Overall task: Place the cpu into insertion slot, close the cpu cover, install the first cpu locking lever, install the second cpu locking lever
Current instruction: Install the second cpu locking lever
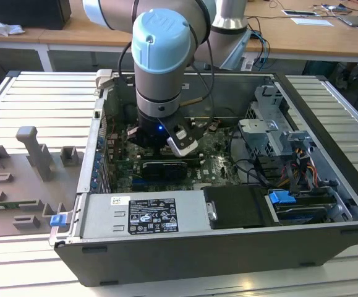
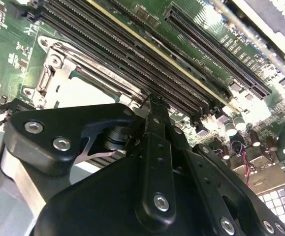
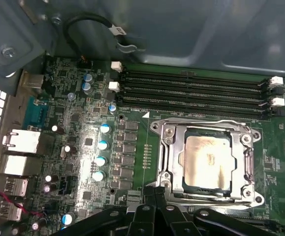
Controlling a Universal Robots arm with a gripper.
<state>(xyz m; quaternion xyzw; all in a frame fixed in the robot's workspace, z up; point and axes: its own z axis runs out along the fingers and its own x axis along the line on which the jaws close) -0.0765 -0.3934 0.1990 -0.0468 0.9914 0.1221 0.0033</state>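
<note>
The arm is bent down into the open computer case [image 1: 327, 204], its gripper [image 3: 154, 196] poised right at the six o'clock edge of the insertion slot [image 3: 163, 147] on the green motherboard [image 3: 83, 147]. The cpu [image 3: 207, 157] already lies flat in that slot, and the cpu cover [image 3: 245, 162] is folded down around it, framing the silver top. The jaws are clenched shut on nothing.

The chip looks light, rigid and smooth-topped, and I'd judge it fragile underneath, so it wants handling by its edges only. The cover is thin stiff sheet metal, best pressed on its frame. The memory slots [image 3: 191, 91] run along at twelve o'clock.
</note>
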